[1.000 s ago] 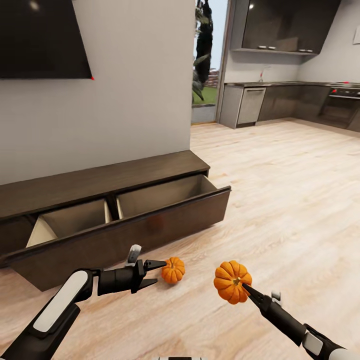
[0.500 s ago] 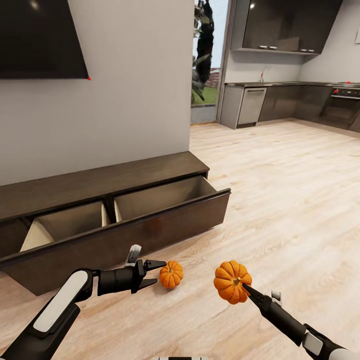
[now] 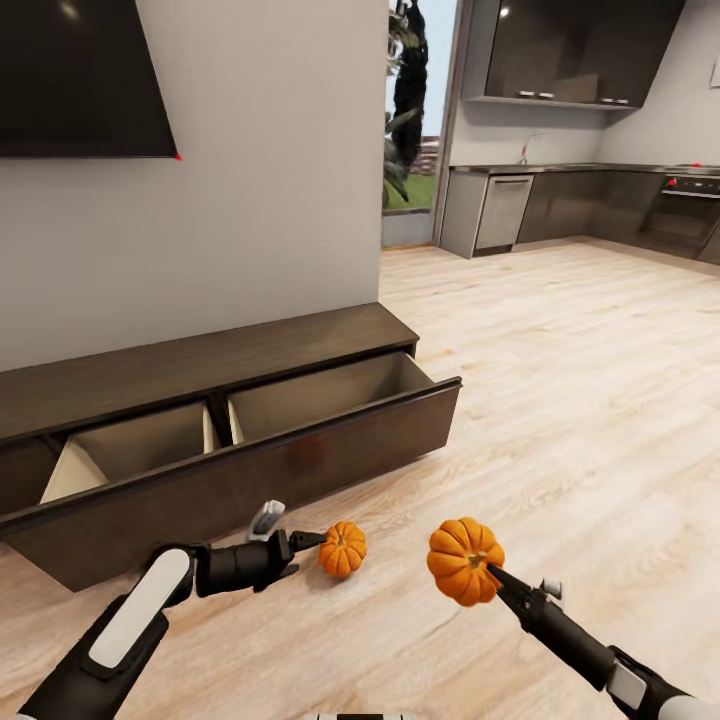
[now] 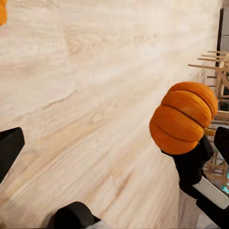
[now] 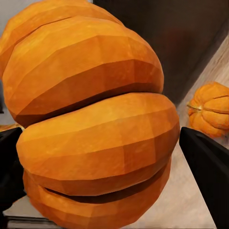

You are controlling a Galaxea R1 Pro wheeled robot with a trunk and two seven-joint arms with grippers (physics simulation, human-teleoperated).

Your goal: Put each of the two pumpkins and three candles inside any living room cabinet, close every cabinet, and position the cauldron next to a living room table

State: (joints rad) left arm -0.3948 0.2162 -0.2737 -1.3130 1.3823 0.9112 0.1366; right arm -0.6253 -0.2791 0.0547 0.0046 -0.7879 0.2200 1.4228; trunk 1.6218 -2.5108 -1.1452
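One small orange pumpkin [image 3: 342,548] lies on the wood floor in front of the cabinet [image 3: 200,365]. My left gripper [image 3: 305,555] is open just left of it, with one fingertip close to its side and nothing between the fingers. The second pumpkin [image 3: 464,560] is held above the floor, and my right gripper [image 3: 490,576] is shut on it. The right wrist view has that pumpkin [image 5: 95,119] up close, with the floor pumpkin [image 5: 210,109] beyond it. The left wrist view looks across at the held pumpkin [image 4: 183,117]. The cabinet's two pull-out drawers [image 3: 300,400] stand open.
A dark screen [image 3: 80,80] hangs on the wall above the cabinet. A doorway and dark grey kitchen cupboards [image 3: 580,200] lie at the back right. Wood floor [image 3: 580,400] stretches to the right. Wooden chairs [image 4: 217,71] stand at the edge of the left wrist view.
My left gripper has dropped a little and now sits level with the floor pumpkin. The view shifted slightly at first. The right gripper and its pumpkin have stayed put.
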